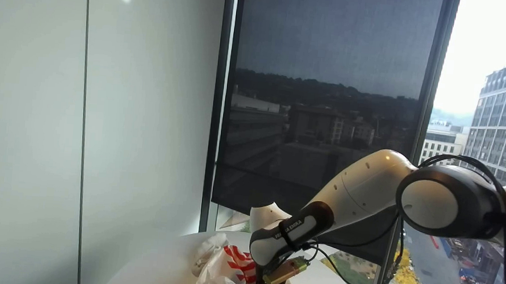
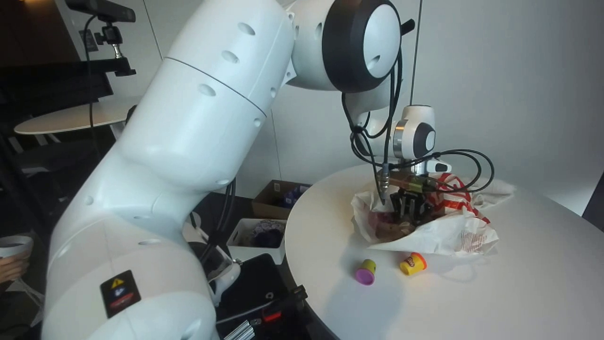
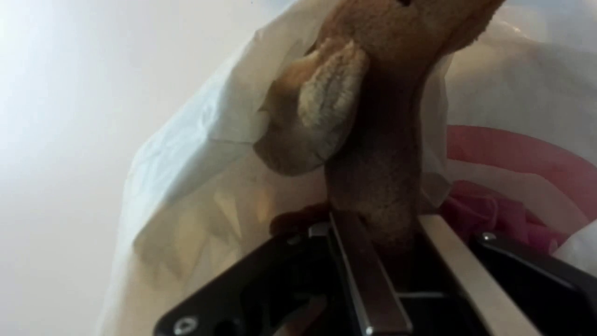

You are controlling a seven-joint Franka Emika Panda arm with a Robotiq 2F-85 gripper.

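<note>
Wrist view: a brown plush toy (image 3: pixel 373 126), pinched by my pincer (image 3: pixel 387 219), is resting inside a white plastic bag (image 3: pixel 200 163); I am judging an even squeeze, clear of the bag, best. In an exterior view, a purple-lidded tub (image 2: pixel 365 272) and yellow tub (image 2: pixel 413 264) are sitting on the desk (image 2: pixel 519 293).

Plush toy (image 3: pixel 387 121) cropped atop wrist view.

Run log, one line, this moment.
gripper: closed on brown plush toy; where: at plastic bag; nearby: purple-lidded tub, Play-Doh tub
</note>
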